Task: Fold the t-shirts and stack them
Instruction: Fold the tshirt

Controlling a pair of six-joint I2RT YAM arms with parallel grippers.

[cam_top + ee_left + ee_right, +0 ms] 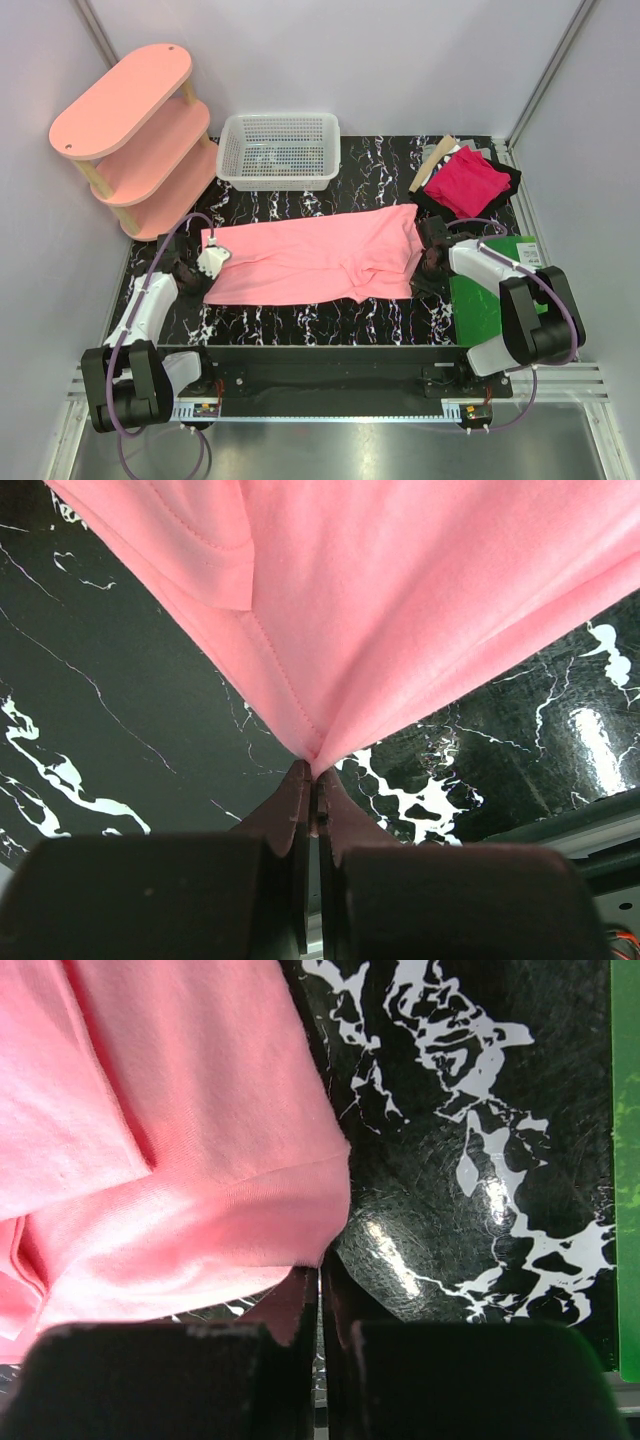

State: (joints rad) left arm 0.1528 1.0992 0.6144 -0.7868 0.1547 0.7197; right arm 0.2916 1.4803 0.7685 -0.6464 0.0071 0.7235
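Observation:
The salmon-pink t-shirt (310,255) lies spread lengthwise across the black marbled table (300,325). My left gripper (208,262) is at its left end, shut, with a bunched fold of the pink cloth (380,610) pinched between the tips (315,775). My right gripper (428,255) is at the shirt's right end; its jaws (320,1275) are closed to a sliver, with the shirt's hem (200,1210) running into the tips. The magenta-red t-shirt (465,182) lies crumpled at the back right, away from both grippers.
A white mesh basket (280,182) stands at the back centre. A pale-pink oval shelf unit (135,130) stands at the back left. A green mat (490,300) (628,1160) lies beside the right arm. Dark cloth and a tan strip (432,165) lie under the magenta shirt.

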